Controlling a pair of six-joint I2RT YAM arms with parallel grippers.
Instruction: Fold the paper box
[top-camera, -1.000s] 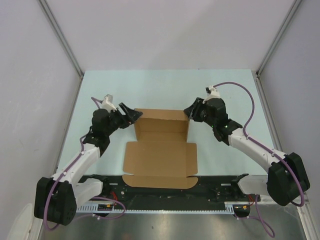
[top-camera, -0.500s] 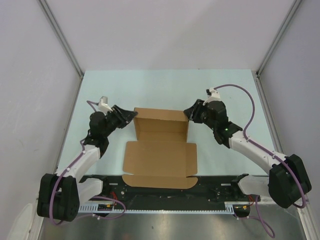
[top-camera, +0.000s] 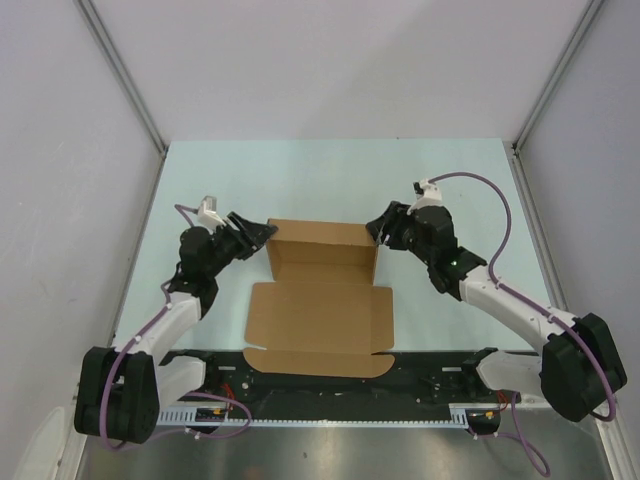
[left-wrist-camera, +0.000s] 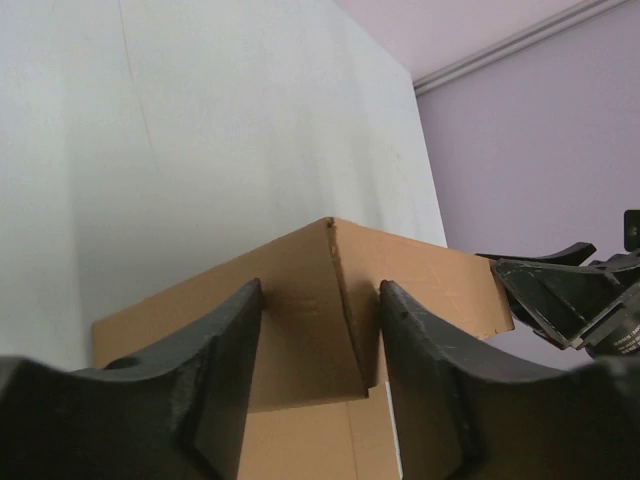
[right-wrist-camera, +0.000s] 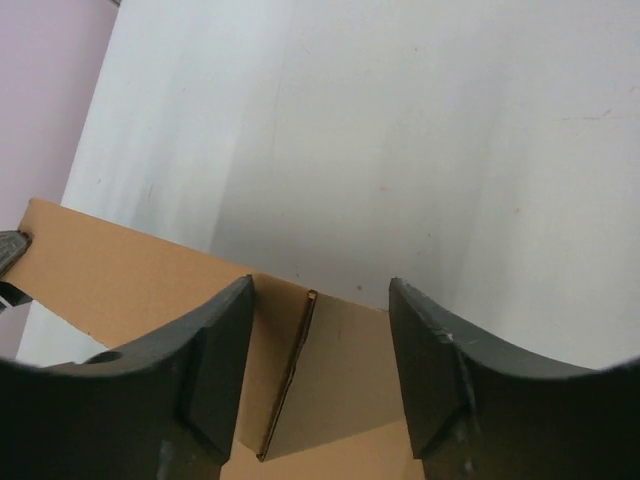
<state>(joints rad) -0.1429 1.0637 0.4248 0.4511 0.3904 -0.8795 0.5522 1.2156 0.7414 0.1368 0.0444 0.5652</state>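
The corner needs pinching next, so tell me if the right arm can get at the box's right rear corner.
Probably yes: the right gripper is open, a finger on each side of the box at that corner edge, with nothing between.

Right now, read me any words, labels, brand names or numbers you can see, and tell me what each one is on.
No text can be read in any view.
The paper box is plain brown cardboard with no print.
The left gripper and right gripper have plain black fingers with no markings.
The black rail by the arm bases has small parts on it; any marks there are too small to read.
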